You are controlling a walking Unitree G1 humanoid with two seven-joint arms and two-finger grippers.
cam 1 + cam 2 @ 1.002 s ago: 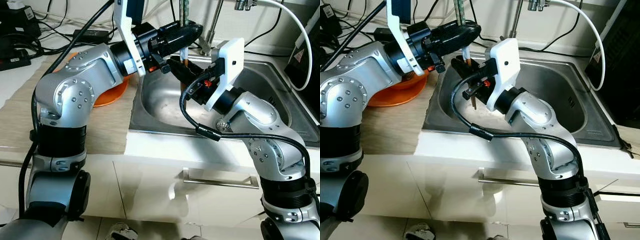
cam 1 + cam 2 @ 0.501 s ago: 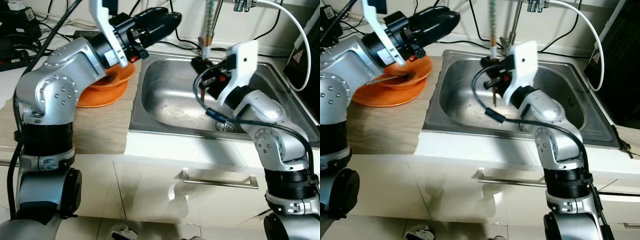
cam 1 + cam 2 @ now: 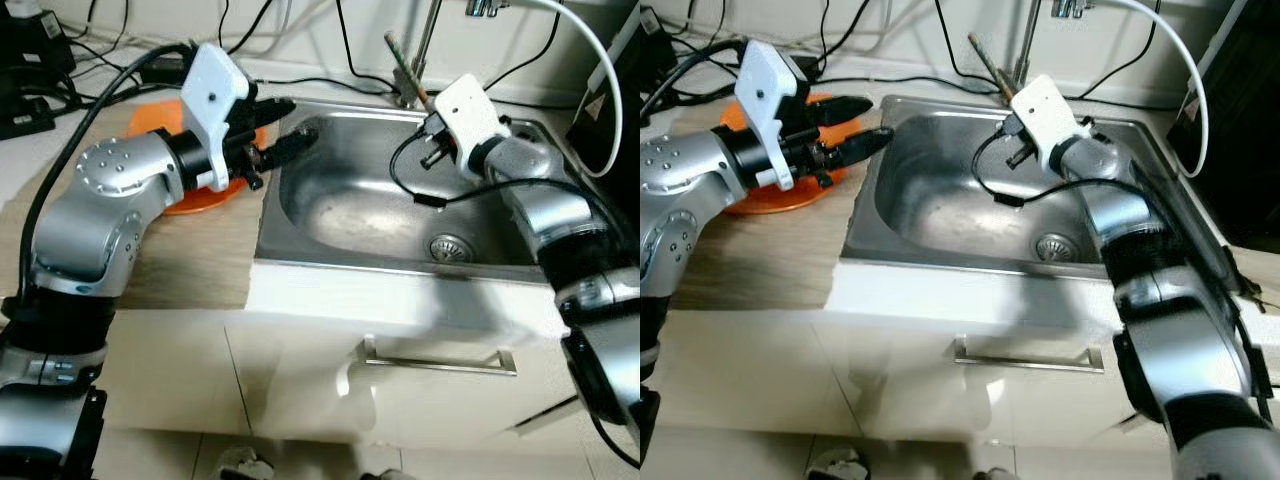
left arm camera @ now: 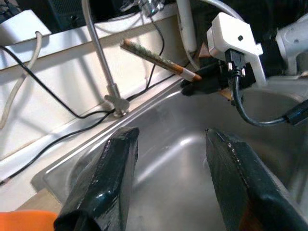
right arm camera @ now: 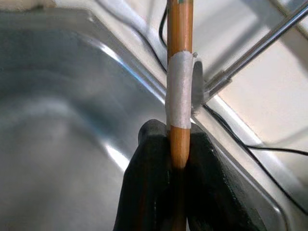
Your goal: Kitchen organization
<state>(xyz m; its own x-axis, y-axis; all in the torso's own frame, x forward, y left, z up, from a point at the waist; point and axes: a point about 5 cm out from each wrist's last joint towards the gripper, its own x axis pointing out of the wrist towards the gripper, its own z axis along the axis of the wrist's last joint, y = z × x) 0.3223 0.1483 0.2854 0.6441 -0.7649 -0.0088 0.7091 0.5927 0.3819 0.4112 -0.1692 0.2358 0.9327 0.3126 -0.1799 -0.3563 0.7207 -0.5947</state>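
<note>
right tool [image 5: 177, 159] pinches a chopstick [image 5: 179, 72] beside the faucet [image 4: 103, 62]; left tool [image 4: 168, 187] spread over the sink [image 3: 350, 215].

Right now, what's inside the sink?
Inside the sink I see bare metal and the drain. The right arm covers its near right corner, so that part stays hidden.

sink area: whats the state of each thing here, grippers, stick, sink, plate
Left gripper: open, holding nothing, at the sink's left rim.
Right gripper: shut on the thin wooden stick.
Thin wooden stick with white band: held, tilted toward the tap.
Stainless steel sink: no water running.
Orange plate: resting on the counter, left of the sink.
Chrome tap: upright.
</note>
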